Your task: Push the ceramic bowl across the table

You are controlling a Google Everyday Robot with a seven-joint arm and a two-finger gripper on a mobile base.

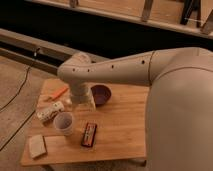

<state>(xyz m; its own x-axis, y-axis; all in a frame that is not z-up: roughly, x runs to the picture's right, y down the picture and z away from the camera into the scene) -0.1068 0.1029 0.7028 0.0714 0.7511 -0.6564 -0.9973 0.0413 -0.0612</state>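
Note:
The ceramic bowl (102, 93), small, round and dark maroon, sits upright near the middle of the light wooden table (122, 125), toward its far edge. My pale arm reaches in from the right, bends at an elbow and drops straight down. The gripper (83, 104) hangs at its end, well above the tabletop and just left of the bowl in view. Whether it touches the bowl is unclear, since the wrist hides the near side.
A white cup (64, 123) stands in front of the gripper. A dark flat rectangular object (90, 134) lies to the cup's right. A patterned white can (50, 113) lies on its side at left, an orange tool (59, 93) behind it, a pale sponge (37, 146) at the near-left corner. A cable runs along the floor on the left.

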